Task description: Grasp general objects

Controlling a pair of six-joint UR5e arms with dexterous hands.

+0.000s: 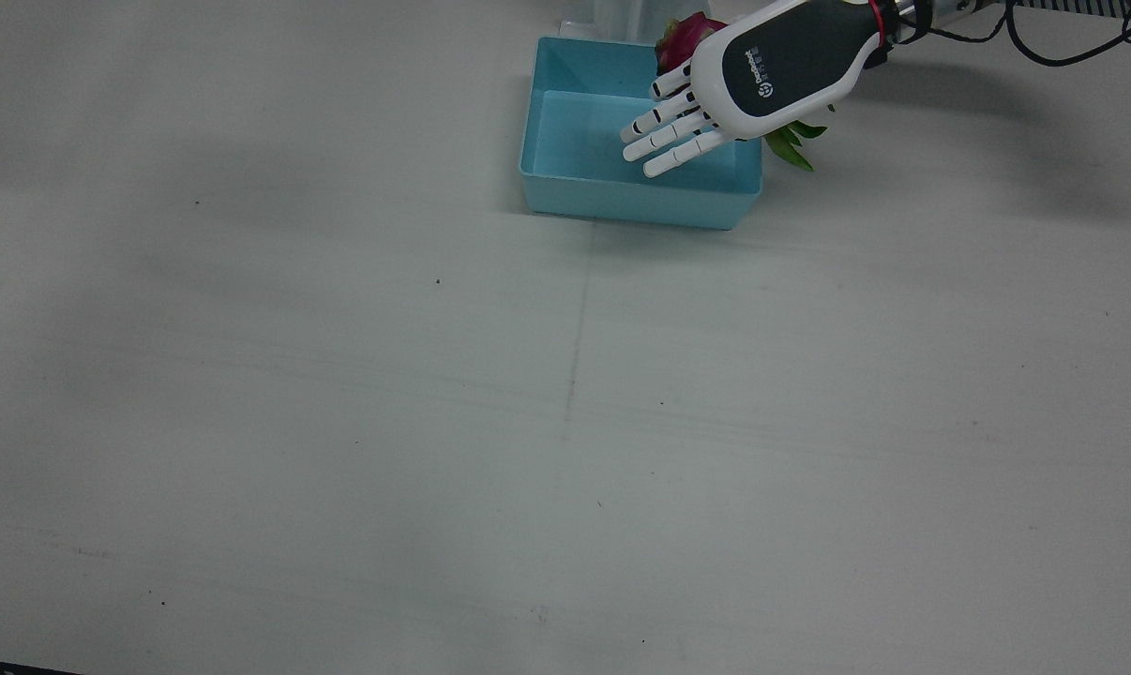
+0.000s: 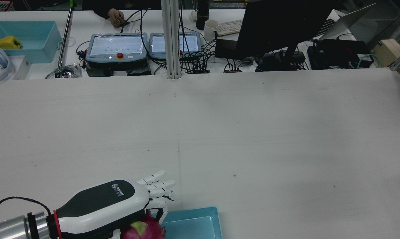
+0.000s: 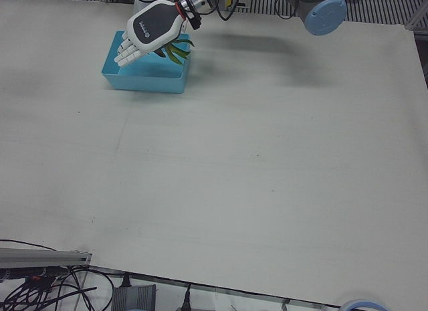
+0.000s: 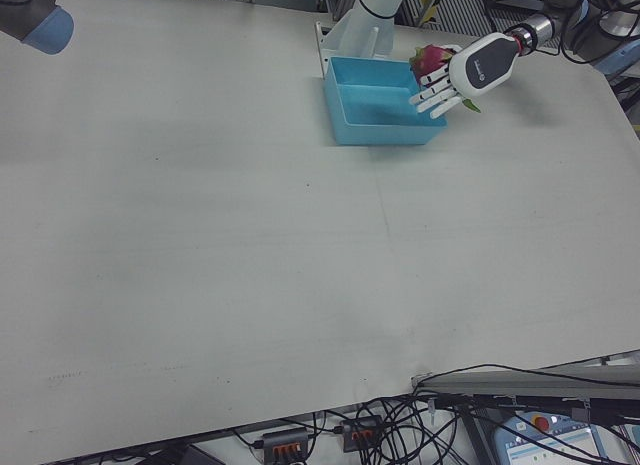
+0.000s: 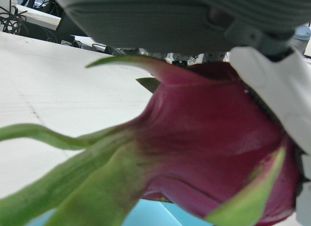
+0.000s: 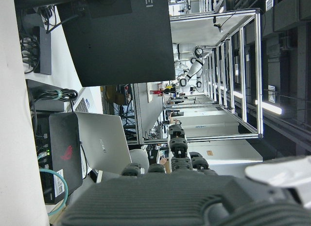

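Observation:
My left hand (image 1: 762,70) hovers over the right rim of the light blue bin (image 1: 622,202) at the table's far side. A magenta dragon fruit (image 1: 683,37) with green leaves (image 1: 791,145) sits pressed under its palm. The thumb (image 5: 272,85) lies against the fruit, while the other fingers (image 1: 664,131) stretch out over the bin's inside. The fruit fills the left hand view (image 5: 209,138) and also shows in the rear view (image 2: 142,229) below the hand (image 2: 100,205). Of my right hand the dark palm (image 6: 170,201), the fingers and the white thumb show, in its own view.
The bin's floor (image 1: 594,141) holds nothing. An arm pedestal (image 4: 375,10) stands just behind the bin. Beyond the table's far edge in the rear view are control pendants (image 2: 117,46), a monitor (image 2: 279,26), and another bin with a yellow object (image 2: 9,42).

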